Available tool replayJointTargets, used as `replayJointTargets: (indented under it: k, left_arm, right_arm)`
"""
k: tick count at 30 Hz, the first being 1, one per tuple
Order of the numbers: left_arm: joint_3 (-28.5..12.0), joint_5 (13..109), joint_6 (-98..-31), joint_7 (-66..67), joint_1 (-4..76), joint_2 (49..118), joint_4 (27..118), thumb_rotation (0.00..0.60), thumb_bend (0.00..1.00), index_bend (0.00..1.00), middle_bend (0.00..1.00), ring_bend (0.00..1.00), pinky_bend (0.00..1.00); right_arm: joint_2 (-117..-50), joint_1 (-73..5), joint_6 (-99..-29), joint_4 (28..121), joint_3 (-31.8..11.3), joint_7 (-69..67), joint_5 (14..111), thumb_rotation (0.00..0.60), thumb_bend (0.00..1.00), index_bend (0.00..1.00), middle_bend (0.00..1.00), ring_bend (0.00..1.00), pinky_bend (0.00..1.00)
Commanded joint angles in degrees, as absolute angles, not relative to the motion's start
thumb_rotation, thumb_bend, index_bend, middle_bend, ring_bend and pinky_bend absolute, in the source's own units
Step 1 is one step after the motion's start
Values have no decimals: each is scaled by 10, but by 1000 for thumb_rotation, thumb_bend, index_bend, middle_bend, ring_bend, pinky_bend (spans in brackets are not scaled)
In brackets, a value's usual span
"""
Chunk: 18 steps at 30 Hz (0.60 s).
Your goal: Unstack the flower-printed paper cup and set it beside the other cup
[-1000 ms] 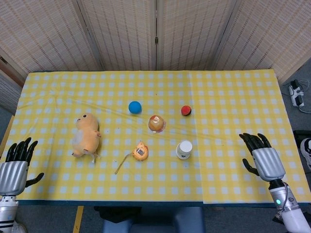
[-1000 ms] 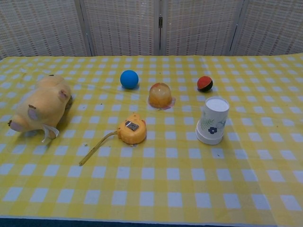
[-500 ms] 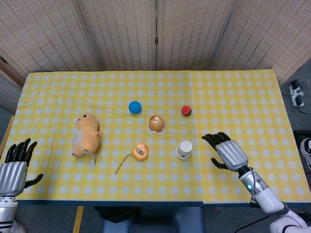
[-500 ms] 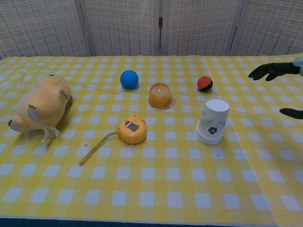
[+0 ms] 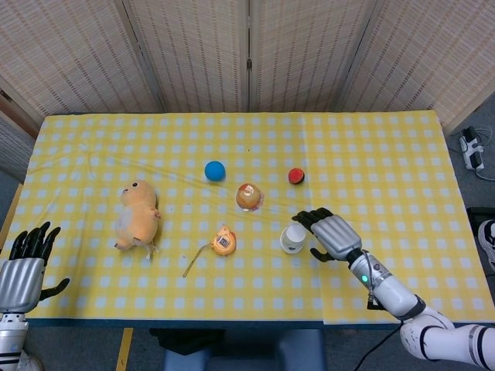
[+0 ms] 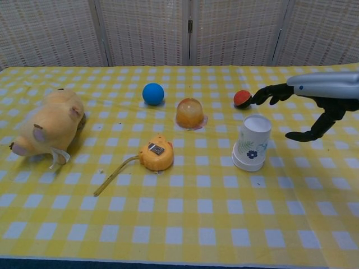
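The flower-printed paper cup stands upside down, stacked over another cup whose rim shows at the bottom, right of the table's middle. My right hand hovers just right of the cup stack, fingers spread and reaching over its top, holding nothing; in the chest view the right hand shows above and to the right of the cup. My left hand hangs off the table's front left corner, fingers apart and empty.
An orange tape measure with its tape pulled out lies left of the cups. A jelly cup, a blue ball and a red-black ball sit behind. A plush toy lies at the left.
My right hand has moved left from the table's right edge to just beside the cup stack. The left hand has stayed put.
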State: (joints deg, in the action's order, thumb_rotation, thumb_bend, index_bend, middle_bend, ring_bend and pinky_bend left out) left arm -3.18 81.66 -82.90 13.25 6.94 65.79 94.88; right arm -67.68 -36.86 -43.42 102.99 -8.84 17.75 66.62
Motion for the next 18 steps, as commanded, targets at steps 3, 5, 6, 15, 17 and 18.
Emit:
replayJointTargets:
  k: [3, 5, 6, 15, 17, 18]
  left_arm:
    - [-32, 813, -825, 132, 70, 657, 950, 600, 208, 0, 0, 0, 0]
    - [-32, 811, -823, 130, 71, 656, 950, 600, 208, 0, 0, 0, 0]
    - [-33, 810, -822, 129, 71, 656, 950, 600, 208, 0, 0, 0, 0]
    - [-32, 804, -817, 127, 71, 654, 950, 600, 208, 0, 0, 0, 0]
    - [-32, 803, -816, 126, 71, 654, 950, 600, 208, 0, 0, 0, 0]
    - [-32, 802, -816, 126, 71, 654, 950, 600, 208, 0, 0, 0, 0]
  right_arm:
    - [-686, -391, -424, 1024, -86, 194, 636, 600, 424, 149, 138, 144, 125]
    - [-688, -401, -420, 1022, -85, 199, 622, 600, 424, 149, 137, 145, 125]
    - [-689, -405, -417, 1022, -84, 203, 616, 600, 423, 149, 137, 146, 125]
    - [-694, -440, -414, 1019, -71, 228, 565, 600, 424, 179, 136, 143, 125]
    - [-695, -445, -415, 1019, -68, 230, 558, 600, 423, 188, 136, 144, 125]
    - [-696, -447, -417, 1018, -67, 231, 556, 600, 423, 191, 136, 145, 125]
